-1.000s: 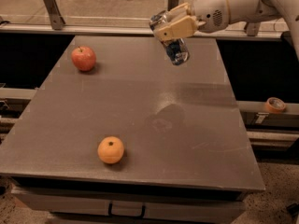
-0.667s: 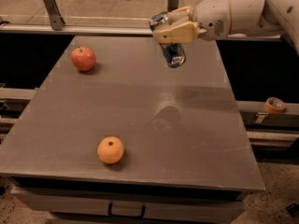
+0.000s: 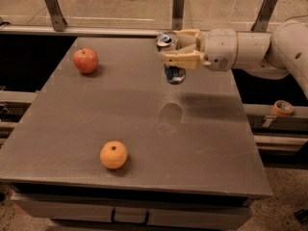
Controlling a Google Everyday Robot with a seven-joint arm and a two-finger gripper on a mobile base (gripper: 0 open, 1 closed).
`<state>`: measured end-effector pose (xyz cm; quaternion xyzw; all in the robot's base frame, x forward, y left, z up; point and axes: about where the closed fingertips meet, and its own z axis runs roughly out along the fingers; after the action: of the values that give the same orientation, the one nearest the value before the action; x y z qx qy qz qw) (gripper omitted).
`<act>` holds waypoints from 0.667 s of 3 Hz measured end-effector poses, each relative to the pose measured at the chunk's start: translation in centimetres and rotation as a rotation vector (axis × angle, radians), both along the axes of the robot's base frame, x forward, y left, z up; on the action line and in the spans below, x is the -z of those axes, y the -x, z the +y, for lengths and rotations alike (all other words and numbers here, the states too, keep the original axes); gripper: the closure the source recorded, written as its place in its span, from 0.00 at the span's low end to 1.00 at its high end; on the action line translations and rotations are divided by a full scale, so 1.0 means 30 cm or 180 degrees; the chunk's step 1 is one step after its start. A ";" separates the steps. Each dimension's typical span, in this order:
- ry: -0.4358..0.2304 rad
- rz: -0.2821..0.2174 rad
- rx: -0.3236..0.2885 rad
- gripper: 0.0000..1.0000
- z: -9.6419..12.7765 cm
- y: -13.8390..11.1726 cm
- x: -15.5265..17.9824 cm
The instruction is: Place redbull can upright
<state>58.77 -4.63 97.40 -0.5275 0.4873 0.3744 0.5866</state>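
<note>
While our hand [image 3: 172,47] grips the redbull can [image 3: 174,74] above the far part of the surface [image 3: 207,148], nearly upright with its tab end up, we judge this the lowering step. Next we must square the can, set its base flat, then let go, well apart from the apple [image 3: 86,60] and orange [image 3: 113,154].
</note>
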 end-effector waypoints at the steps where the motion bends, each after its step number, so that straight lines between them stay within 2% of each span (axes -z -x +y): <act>1: -0.0200 -0.0047 0.0004 1.00 -0.025 -0.009 0.067; 2: -0.0250 0.0150 0.0030 0.82 -0.030 -0.031 0.140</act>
<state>59.69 -5.52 93.21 -0.4929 0.4883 0.4027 0.5970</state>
